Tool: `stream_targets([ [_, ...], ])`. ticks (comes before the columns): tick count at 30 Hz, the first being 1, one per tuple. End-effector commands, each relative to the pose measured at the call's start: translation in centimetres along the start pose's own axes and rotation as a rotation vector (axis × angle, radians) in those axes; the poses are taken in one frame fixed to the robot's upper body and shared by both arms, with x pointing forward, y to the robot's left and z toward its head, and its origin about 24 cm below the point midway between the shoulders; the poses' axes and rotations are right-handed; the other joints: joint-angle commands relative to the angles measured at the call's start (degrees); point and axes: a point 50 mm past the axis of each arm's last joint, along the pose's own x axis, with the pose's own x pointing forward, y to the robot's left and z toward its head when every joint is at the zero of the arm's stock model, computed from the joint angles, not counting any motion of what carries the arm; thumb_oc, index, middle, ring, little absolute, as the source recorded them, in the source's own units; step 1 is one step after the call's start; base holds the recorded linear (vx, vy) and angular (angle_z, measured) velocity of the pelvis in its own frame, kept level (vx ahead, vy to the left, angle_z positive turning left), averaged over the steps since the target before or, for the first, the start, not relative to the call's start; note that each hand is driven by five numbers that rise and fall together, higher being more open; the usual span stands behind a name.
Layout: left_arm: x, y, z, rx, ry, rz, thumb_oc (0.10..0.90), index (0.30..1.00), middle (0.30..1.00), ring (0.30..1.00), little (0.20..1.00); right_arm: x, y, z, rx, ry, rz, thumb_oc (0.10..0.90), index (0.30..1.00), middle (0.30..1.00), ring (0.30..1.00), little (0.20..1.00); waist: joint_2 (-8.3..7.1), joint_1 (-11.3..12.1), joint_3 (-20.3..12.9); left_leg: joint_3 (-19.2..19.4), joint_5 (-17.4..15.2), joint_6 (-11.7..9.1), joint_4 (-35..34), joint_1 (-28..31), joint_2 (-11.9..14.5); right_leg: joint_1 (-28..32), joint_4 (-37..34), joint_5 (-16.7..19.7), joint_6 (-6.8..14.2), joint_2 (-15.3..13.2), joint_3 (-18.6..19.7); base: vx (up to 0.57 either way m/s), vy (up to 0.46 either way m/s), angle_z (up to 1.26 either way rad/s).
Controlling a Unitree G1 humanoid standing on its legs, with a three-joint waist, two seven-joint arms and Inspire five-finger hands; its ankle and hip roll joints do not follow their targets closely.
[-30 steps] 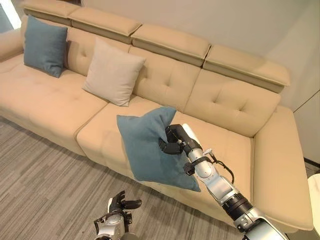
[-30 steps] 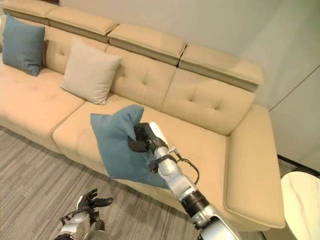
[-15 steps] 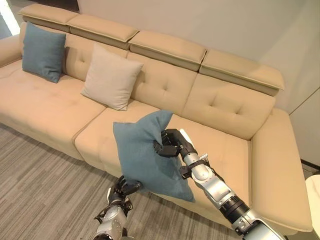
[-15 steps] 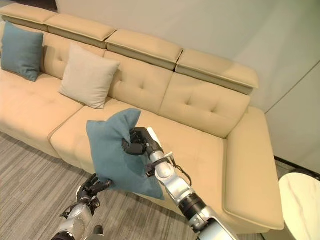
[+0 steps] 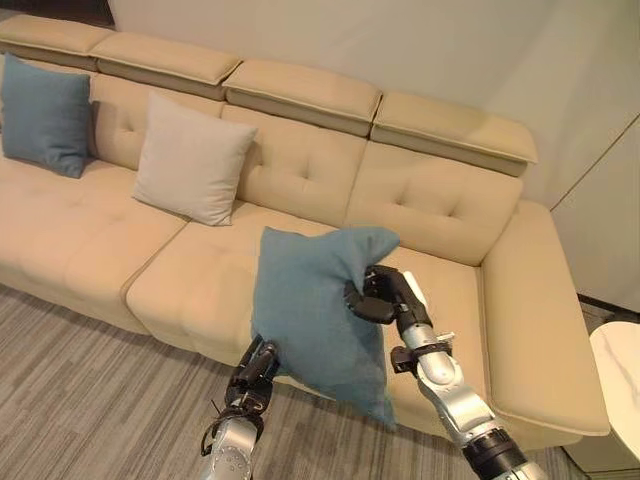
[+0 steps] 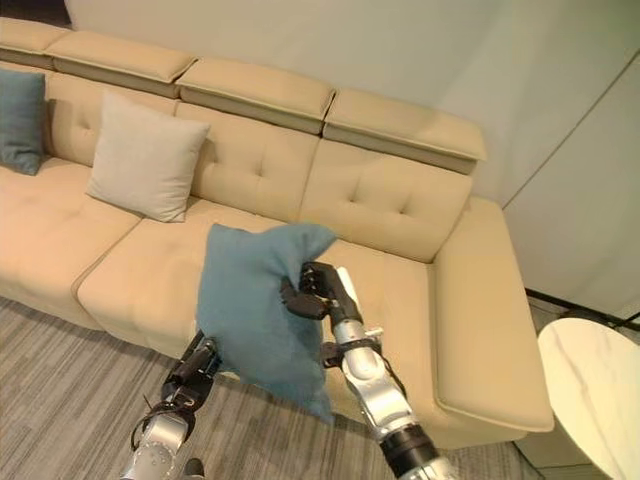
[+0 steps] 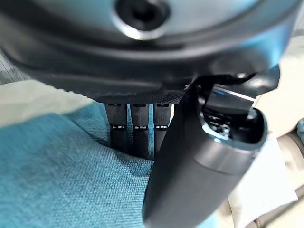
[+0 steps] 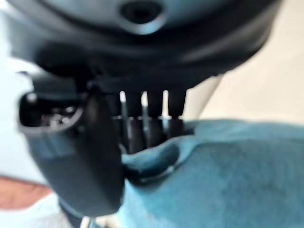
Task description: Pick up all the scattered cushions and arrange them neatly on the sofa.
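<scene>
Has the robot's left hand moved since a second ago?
Yes. The left hand has come up from low over the floor to the lower edge of the held teal cushion, level with the sofa seat's front.

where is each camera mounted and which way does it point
Left eye view: on the head, looking down at the sofa; both arms show, right hand gripping the held teal cushion, left hand at its lower edge.
Right eye view: same head, slightly to the side; same scene, plus a white round table.
Left wrist view: on the left wrist, looking along the fingers resting on teal fabric.
Right wrist view: on the right wrist, thumb pinching the fabric.
All four share the held cushion.
</scene>
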Motion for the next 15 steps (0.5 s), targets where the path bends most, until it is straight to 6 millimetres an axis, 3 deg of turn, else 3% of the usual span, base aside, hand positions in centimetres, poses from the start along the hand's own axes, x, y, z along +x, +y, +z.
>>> stream_targets([
  [1, -0.6, -13.1, 2.7, -0.007, -0.163, -0.673, 0.400, 0.300, 0.300, 0.300, 0.300, -0.5, 0.5, 4.5, -0.045, -0.281, 0.109, 0.400, 0.300, 0.300, 0.300, 0.300, 4.51, -0.1, -5.5, -3.6, -8.5, 1.6, 3.0, 2.7, 0.0, -0.8, 5.5, -5.3, 2.9, -1.0, 1.8, -0.04, 0.033, -0.04],
  [8, -0.8, -13.4, 4.0, 0.134, -0.208, -0.719, 0.400, 0.300, 0.300, 0.300, 0.300, -1.0, -1.0, 3.8, -0.068, -0.250, 0.088, 0.400, 0.300, 0.300, 0.300, 0.300, 5.14, -1.4, -5.9, -2.8, -9.2, 1.9, 3.2, 2.7, -1.0, -1.3, 4.6, -3.6, 3.8, -2.2, 2.8, -0.01, 0.056, -0.10],
  [12, -1.1, -14.4, 4.2, 0.176, -0.218, -0.771, 0.400, 0.300, 0.300, 0.300, 0.300, -1.3, -1.6, 3.4, -0.074, -0.227, 0.093, 0.400, 0.300, 0.300, 0.300, 0.300, 5.19, -2.3, -5.5, -2.6, -10.2, 2.5, 4.3, 2.4, -2.1, -1.7, 5.5, -2.6, 4.3, -3.5, 3.5, 0.01, 0.106, -0.06],
  [15, -1.5, -15.9, 4.2, 0.231, -0.223, -0.839, 0.400, 0.300, 0.300, 0.300, 0.300, -1.5, -1.6, 3.3, -0.102, -0.220, 0.112, 0.400, 0.300, 0.300, 0.300, 0.300, 4.98, -3.1, -4.8, -2.7, -12.1, 3.9, 6.2, 2.0, -3.7, -2.8, 10.1, -1.1, 4.8, -5.8, 4.5, 0.02, 0.164, 0.01],
])
